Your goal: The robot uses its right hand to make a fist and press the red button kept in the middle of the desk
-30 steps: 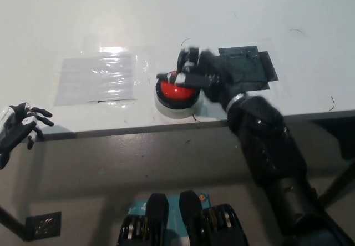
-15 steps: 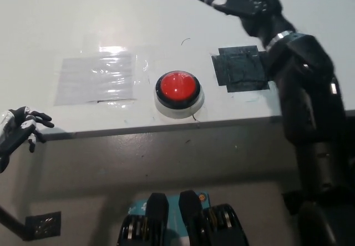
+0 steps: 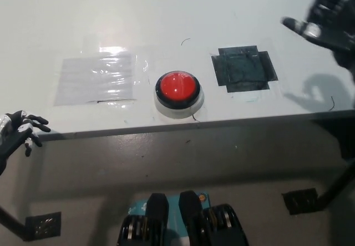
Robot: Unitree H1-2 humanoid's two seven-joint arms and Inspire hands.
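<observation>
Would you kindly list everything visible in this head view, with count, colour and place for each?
red button: one, red dome on a black ring and pale base, middle of the desk near its front edge, nothing touching it.
dark patch: one, dark grey-green square of tape, flat on the desk to the right of the button.
clear film: one, shiny transparent sheet, flat on the desk to the left of the button.
desk: one, white, fills the upper part of the picture.
floor markers: two, dark, on the floor at lower left and lower right.
left hand: one, white with dark fingers, open, resting at the lower left below the desk edge.
right hand: one, black, blurred, raised at the upper right, away from the button.
</observation>
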